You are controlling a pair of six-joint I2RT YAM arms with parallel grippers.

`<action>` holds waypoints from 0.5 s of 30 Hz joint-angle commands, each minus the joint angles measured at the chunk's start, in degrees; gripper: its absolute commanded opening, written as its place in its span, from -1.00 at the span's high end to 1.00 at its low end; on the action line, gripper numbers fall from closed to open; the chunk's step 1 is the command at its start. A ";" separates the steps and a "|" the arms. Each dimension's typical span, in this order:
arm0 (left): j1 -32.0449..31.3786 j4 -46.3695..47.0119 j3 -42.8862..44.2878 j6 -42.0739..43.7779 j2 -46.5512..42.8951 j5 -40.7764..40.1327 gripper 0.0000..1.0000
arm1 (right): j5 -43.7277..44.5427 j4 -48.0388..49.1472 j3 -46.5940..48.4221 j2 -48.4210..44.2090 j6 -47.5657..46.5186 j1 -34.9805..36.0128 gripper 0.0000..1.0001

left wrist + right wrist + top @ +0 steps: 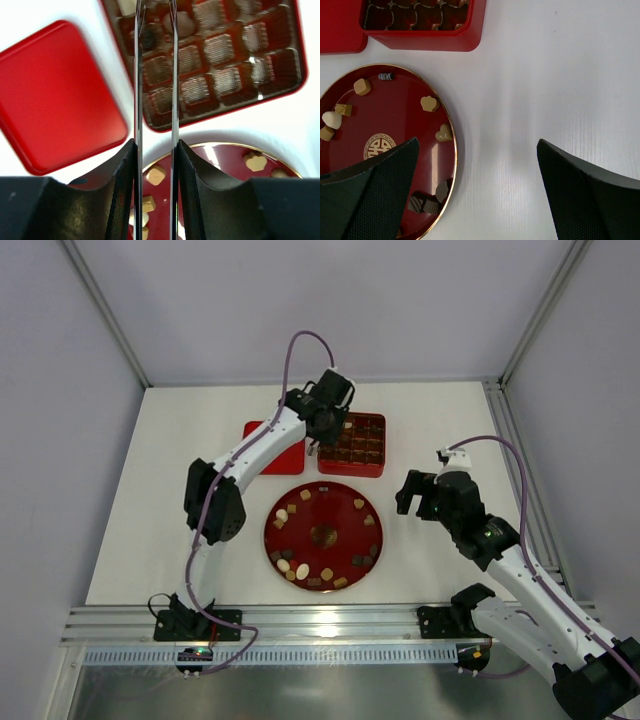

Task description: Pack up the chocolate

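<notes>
Nearest the arm bases, the right end effector (476,143) hangs wide open and empty above the bare white bench (560,75), just beside the round red gold-rimmed plate (345,530). On that plate most of the bite-sized chocolate (443,132) lies in a loose ring, with tan, cream and dark pieces, several of them touching. Beyond it stands the square red box with grid compartments (350,469), and its flat square red lid (55,95) lies beside it. Over the lid-side part of the box the left end effector (155,7) points down, its thin blades only narrowly parted. The tips run off the top of the wrist view, so I cannot tell whether a piece sits between them. A dark round piece (149,37), a brown round one and a cream one (184,22) rest in cells there; the other cells in view look empty.

The step in hand seems to be a placement into the box. To do it well, centre the blades over one empty cell rather than a divider. Go low before parting, open only slightly so neighbouring pieces are not nudged, then lift straight up.
</notes>
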 commanded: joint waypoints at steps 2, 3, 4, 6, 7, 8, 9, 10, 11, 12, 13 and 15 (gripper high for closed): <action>7.05 5.48 -4.43 -2.55 -11.14 -3.10 0.26 | -0.47 2.05 2.05 -0.15 -0.63 -0.36 -0.99; 8.47 6.36 -8.18 -3.43 -12.72 -3.02 0.26 | -0.91 2.14 2.31 -0.15 -0.80 -0.27 -1.00; 10.31 8.37 -10.05 -4.22 -14.13 -3.02 0.26 | -1.00 2.32 2.40 -0.06 -0.81 -0.27 -1.00; 15.49 9.88 -13.65 -6.07 -18.26 -4.42 0.25 | -1.79 2.49 2.66 0.38 -0.98 -0.27 -0.99; 17.25 10.84 -16.46 -6.51 -19.40 -4.69 0.25 | -2.05 2.58 2.84 0.47 -1.24 -0.36 -0.99; 19.10 11.38 -17.88 -7.29 -20.81 -4.51 0.24 | -2.14 2.58 2.93 0.73 -1.33 -0.36 -1.00; 23.03 11.90 -19.02 -7.82 -21.34 -4.34 0.24 | -2.67 2.49 3.19 0.90 -1.42 -0.36 -0.99; 24.64 12.34 -20.08 -8.18 -21.70 -3.99 0.24 | -2.85 2.49 3.37 1.08 -1.60 -0.27 -0.99; 26.39 13.13 -22.70 -8.27 -22.05 -3.64 0.24 | -3.20 2.84 3.37 1.17 -1.60 -0.27 -0.99; 29.02 13.75 -23.68 -8.44 -22.31 -3.72 0.24 | -3.37 2.93 3.37 1.26 -1.60 -0.27 -0.99; 30.35 14.80 -24.91 -8.53 -22.23 -3.46 0.24 | -3.90 3.11 3.37 1.26 -1.51 -0.27 -0.99; 32.38 16.03 -27.72 -8.88 -21.62 -2.67 0.24 | -4.60 3.55 3.46 1.26 -1.33 -0.27 -0.99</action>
